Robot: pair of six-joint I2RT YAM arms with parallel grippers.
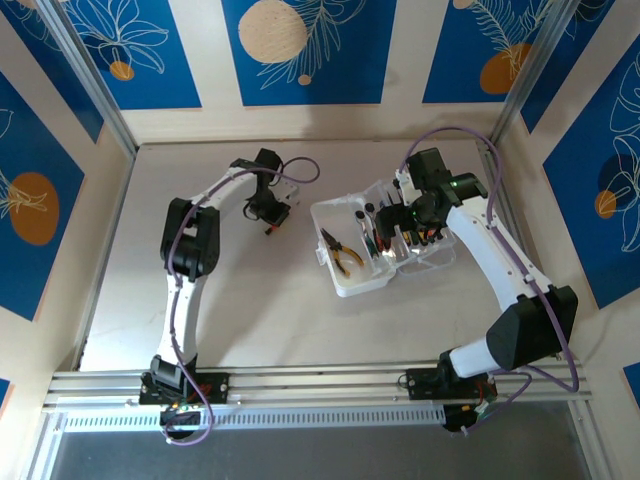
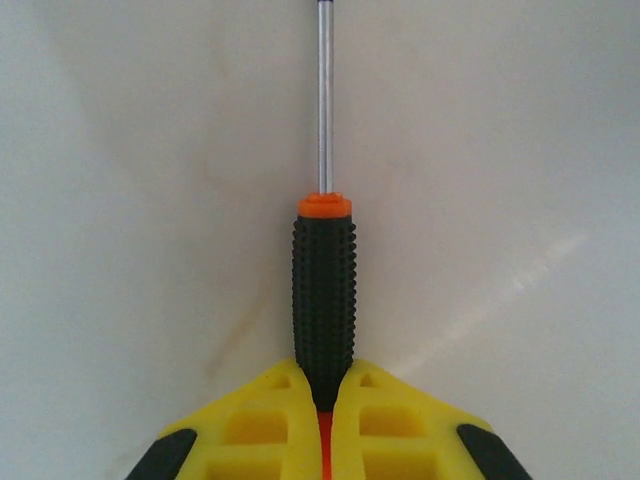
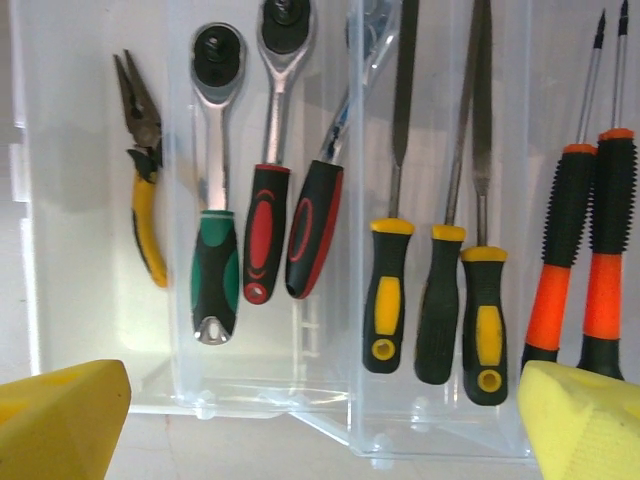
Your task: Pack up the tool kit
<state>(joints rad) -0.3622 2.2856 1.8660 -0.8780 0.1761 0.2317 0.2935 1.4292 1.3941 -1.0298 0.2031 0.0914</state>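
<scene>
The tool kit's clear plastic case (image 1: 335, 283) lies open at the table's centre right, with yellow-handled pliers (image 1: 343, 253) in its left half. My left gripper (image 1: 268, 222) stands left of the case, shut on a small screwdriver (image 2: 323, 300) by its black knurled handle; the orange collar and steel shaft point away over bare table. Both yellow fingers of that left gripper (image 2: 322, 388) press the handle's middle. My right gripper (image 3: 320, 420) hangs open over the case (image 3: 250, 395), above the pliers (image 3: 145, 200), ratchet handles, yellow-and-black files (image 3: 440, 300) and two orange-and-black screwdrivers (image 3: 585, 260).
The table (image 1: 250, 300) is a pale surface walled in by blue-and-cream panels at the back and sides. A metal rail (image 1: 320, 380) carrying both arm bases runs along the near edge. Bare table lies left of and in front of the case.
</scene>
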